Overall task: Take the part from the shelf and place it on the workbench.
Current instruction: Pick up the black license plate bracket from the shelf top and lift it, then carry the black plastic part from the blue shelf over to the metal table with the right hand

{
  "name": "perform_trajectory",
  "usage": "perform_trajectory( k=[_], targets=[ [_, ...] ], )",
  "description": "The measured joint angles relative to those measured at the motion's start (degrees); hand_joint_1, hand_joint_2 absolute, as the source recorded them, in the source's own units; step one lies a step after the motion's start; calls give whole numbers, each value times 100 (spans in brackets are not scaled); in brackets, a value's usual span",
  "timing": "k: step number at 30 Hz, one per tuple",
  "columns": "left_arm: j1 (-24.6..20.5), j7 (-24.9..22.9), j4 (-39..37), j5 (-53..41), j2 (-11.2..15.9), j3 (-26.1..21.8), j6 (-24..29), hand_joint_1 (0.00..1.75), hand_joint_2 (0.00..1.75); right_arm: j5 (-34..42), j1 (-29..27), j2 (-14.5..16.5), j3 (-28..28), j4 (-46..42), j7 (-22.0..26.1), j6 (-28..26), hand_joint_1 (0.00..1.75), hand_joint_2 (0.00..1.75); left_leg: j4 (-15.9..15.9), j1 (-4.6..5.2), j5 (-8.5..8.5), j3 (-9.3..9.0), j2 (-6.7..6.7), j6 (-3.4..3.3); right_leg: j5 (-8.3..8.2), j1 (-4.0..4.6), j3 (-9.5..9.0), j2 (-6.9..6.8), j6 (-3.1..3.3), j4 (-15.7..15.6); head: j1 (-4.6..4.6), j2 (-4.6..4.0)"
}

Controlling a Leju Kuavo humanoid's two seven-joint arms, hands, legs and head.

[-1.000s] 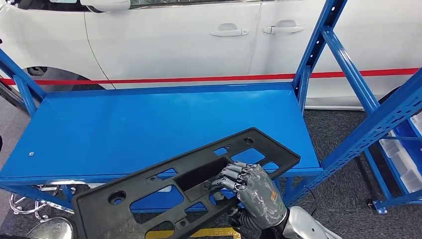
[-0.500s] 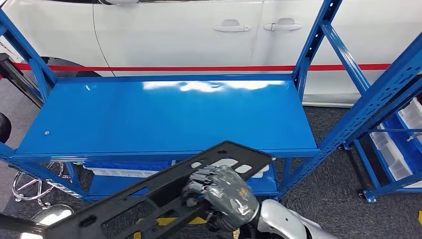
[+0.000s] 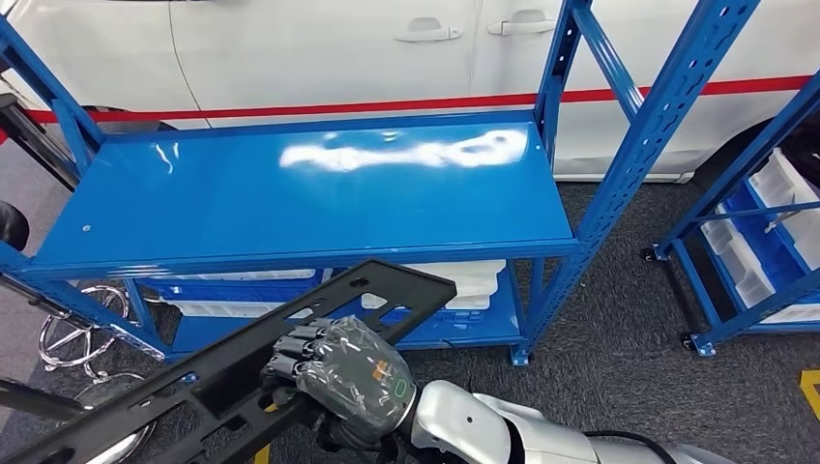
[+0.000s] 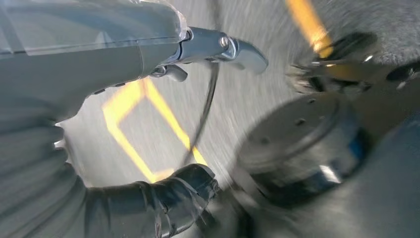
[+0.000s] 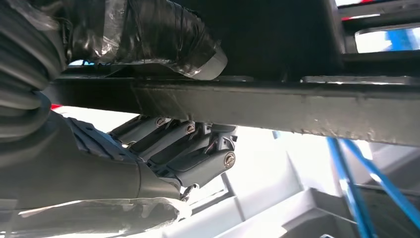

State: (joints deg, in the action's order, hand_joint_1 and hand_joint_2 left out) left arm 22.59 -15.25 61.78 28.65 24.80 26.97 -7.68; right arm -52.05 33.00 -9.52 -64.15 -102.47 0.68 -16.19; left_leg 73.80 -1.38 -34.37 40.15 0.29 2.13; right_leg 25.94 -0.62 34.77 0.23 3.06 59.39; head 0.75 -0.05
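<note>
The right hand's (image 3: 350, 379) fingers (image 3: 293, 348) curl over the rail of the black plastic bracket panel (image 3: 242, 367), held tilted near the blue shelf's (image 3: 319, 198) front edge, while the left hand's (image 4: 74, 49) fingers (image 4: 233, 47) hang apart, holding nothing.

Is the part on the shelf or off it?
Off it: the right hand holds the black part tilted in the air, in front of the bare blue shelf.
</note>
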Motion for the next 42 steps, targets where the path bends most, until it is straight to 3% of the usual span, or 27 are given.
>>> perform_trajectory(
  k=[1,2,3,4,6,7,9,10,12,14,15,16,18,19,21,22,24,25,27,29,30,31,32,34,36,39,42],
  targets=[
    [179,-59,465,649,240,335,905,0,175,-123,-161,-163,65,-28,-3,-151,175,175,102,3,80,-92,0,-12,-53,12,73,-3,-6,14,-1,0],
    [337,-44,982,1205,498,707,1846,0,175,-214,-345,-362,162,-61,50,-313,175,175,-3,7,238,-283,-3,-30,-101,21,138,-5,-19,31,-1,0],
    [427,53,1478,1674,749,1131,2707,0,175,-277,-520,-557,277,-96,128,-458,175,175,-311,11,387,-566,-8,-56,-144,27,201,-6,-36,51,-1,1],
    [420,231,1895,2087,990,1607,3351,0,175,-318,-657,-718,390,-128,199,-555,175,175,-758,26,426,-901,-20,-86,-184,32,254,-8,-60,71,-1,1],
    [197,750,2510,2882,1415,2612,4007,0,175,-369,-846,-927,545,-191,250,-608,175,175,-1507,61,340,-1369,-40,-150,-277,33,317,-13,-119,85,1,1],
    [18,1054,2770,3293,1594,3119,4165,0,175,-392,-926,-989,591,-232,248,-608,175,175,-1686,84,292,-1448,-45,-181,-333,27,327,-18,-156,72,1,1],
    [-324,1571,3218,3945,1872,4028,4408,0,175,-434,-1074,-1099,658,-306,230,-605,175,175,-1754,87,381,-1390,-26,-252,-416,15,335,-16,-230,37,1,0],
    [-467,1740,3417,4154,1983,4398,4514,0,175,-451,-1131,-1150,689,-337,221,-603,175,175,-1768,76,449,-1345,-8,-298,-331,10,369,-13,-262,82,4,0],
    [-673,1935,3744,4371,2186,4973,4657,0,175,-456,-1195,-1238,747,-375,210,-579,175,175,-1784,50,593,-1207,36,-376,177,-6,511,-11,-307,485,8,1],
    [-823,2026,3969,4442,2337,5349,4699,0,175,-429,-1208,-1281,770,-393,214,-508,175,175,-1758,56,726,-1027,55,-406,722,-17,672,-15,-346,1207,10,1],
    [-886,2059,4042,4466,2389,5489,4689,0,175,-410,-1208,-1288,772,-396,220,-464,175,175,-1738,58,790,-931,60,-404,796,-19,693,-16,-362,1502,11,1],
    [-943,2086,4100,4487,2431,5613,4672,0,175,-387,-1206,-1293,772,-396,225,-427,175,175,-1710,60,851,-831,62,-396,721,-21,639,-17,-371,1648,10,1],
    [-1039,2122,4169,4523,2490,5798,4630,0,175,-343,-1191,-1296,772,-397,231,-380,175,175,-1626,59,952,-626,61,-366,395,-26,221,-19,-365,1332,10,1],
    [-1076,2131,4192,4531,2516,5864,4607,0,175,-325,-1173,-1297,772,-401,233,-362,175,175,-1574,65,990,-537,58,-341,349,-24,-97,-19,-350,939,10,1],
    [-1140,2136,4216,4536,2565,5960,4551,0,175,-303,-1129,-1297,772,-418,242,-326,175,175,-1488,80,1044,-433,47,-281,482,-1,-579,-11,-302,222,9,1],
    [-1165,2136,4222,4537,2591,5999,4513,0,175,-292,-1110,-1295,772,-426,249,-308,175,175,-1477,82,1072,-412,44,-243,563,17,-663,-8,-269,47,8,1],
    [-1202,2134,4227,4538,2640,6063,4442,0,175,-268,-1091,-1284,772,-431,259,-272,175,175,-1487,64,1124,-396,39,-161,530,29,-628,-17,-174,-29,10,1],
    [-1213,2133,4228,4538,2660,6090,4409,0,175,-256,-1081,-1275,772,-430,262,-251,175,175,-1450,49,1076,-366,33,-127,478,22,-600,-29,-116,-45,10,0],
    [-1235,2132,4227,4537,2690,6135,4366,0,175,-241,-1063,-1248,772,-429,262,-224,175,175,-1119,30,713,-238,22,-82,369,5,-515,-59,-25,-78,8,0],
    [-1258,2132,4226,4536,2702,6167,4349,0,175,-237,-1056,-1221,772,-429,262,-215,175,175,-478,25,222,-63,20,-45,280,14,-407,-77,3,-75,8,0],
    [-1268,2132,4226,4536,2704,6177,4345,0,175,-237,-1056,-1212,772,-428,262,-210,175,175,-205,22,112,-19,21,-29,240,20,-350,-84,3,-70,8,0],
    [-1276,2132,4226,4536,2705,6184,4335,0,175,-236,-1055,-1206,772,-427,262,-203,175,175,-76,21,119,-46,21,-20,204,25,-298,-88,-2,-63,8,1],
    [-1282,2130,4225,4536,2707,6188,4322,0,175,-235,-1055,-1203,772,-427,260,-195,175,175,-150,21,226,-170,21,-19,175,28,-254,-90,-11,-54,8,0],
    [-1290,2124,4222,4529,2725,6191,4277,0,175,-233,-1044,-1190,772,-426,251,-179,175,175,-838,24,484,-670,16,-55,135,32,-213,-94,-39,-35,8,0],
    [-1296,2118,4218,4519,2754,6201,4229,0,175,-232,-1019,-1175,772,-426,244,-170,175,175,-1508,53,576,-1089,8,-117,97,40,-195,-94,-90,-21,9,0],
    [-1302,2113,4211,4517,2773,6227,4190,0,175,-231,-991,-1155,771,-428,242,-168,175,175,-1732,95,609,-1153,6,-194,24,37,-176,-92,-188,-55,8,1],
    [-1312,2113,4203,4515,2780,6237,4164,0,175,-231,-958,-1148,770,-429,233,-164,175,175,-1867,80,707,-1167,6,-187,-70,71,-193,-95,-27,-171,22,1]
  ],
)
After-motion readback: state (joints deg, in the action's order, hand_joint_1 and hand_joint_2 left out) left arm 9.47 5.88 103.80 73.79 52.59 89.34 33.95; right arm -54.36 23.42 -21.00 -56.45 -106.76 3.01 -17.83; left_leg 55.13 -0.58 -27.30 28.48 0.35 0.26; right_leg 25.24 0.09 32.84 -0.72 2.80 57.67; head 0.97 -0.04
